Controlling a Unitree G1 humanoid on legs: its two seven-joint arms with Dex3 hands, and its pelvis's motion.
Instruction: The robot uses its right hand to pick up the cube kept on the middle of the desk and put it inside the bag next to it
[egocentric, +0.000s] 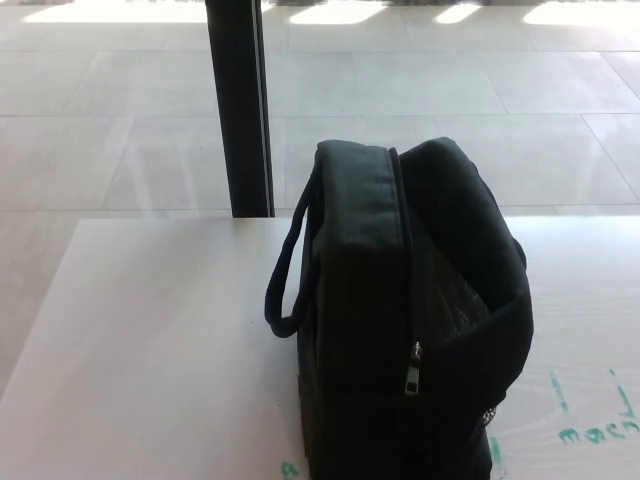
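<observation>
Head view: neither robot hand nor any arm in the picture, so nothing to tell of spread or closed fingers. No cube to be seen either; whether inside the bag or hidden behind it, impossible to tell. Black bag (410, 320) upright on the white desk (150, 350), filling the middle and lower right, zip running down the near face with a metal zip pull (414, 368) hanging partway down, top gaping open toward the right, a loop handle (283, 270) drooping off the left side onto the desktop. Green handwriting (595, 415) on the desk at lower right, partly cut off by the frame edge and by the bag, not legible. Beyond the far desk edge, a pale tiled floor (450, 90) with bright patches of sunlight along the top, and a dark upright post (240, 105) rising behind the desk, left of the bag
</observation>
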